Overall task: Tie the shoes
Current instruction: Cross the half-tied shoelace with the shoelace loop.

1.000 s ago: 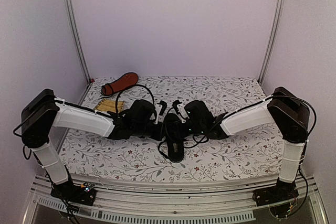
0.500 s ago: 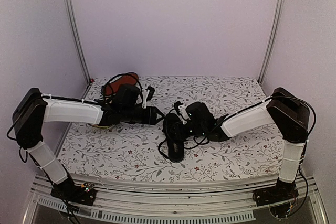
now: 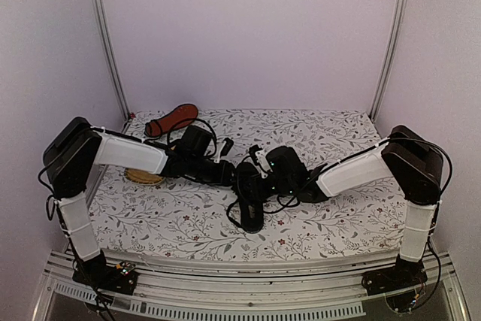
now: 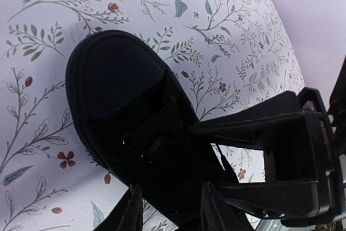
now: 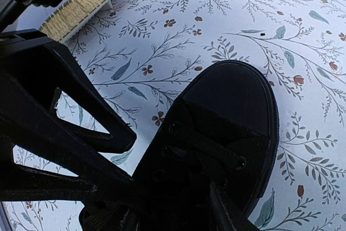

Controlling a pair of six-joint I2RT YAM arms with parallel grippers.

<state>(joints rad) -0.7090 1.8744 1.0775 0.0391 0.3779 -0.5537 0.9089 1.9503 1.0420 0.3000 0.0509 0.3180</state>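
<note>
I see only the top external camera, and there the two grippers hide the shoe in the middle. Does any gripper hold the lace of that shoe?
Observer: No grip shows. In the left wrist view, the right gripper has its fingers apart, and the tablecloth is visible between them.
Operator: And the left one?
Observer: It is open too. The right wrist view shows the left gripper with a clear gap between its fingers, close beside the shoe.
Operator: Is there a bow on the shoe?
Observer: Not on the rows near the toe. There the lace only crosses from side to side. The upper rows are hidden.
</note>
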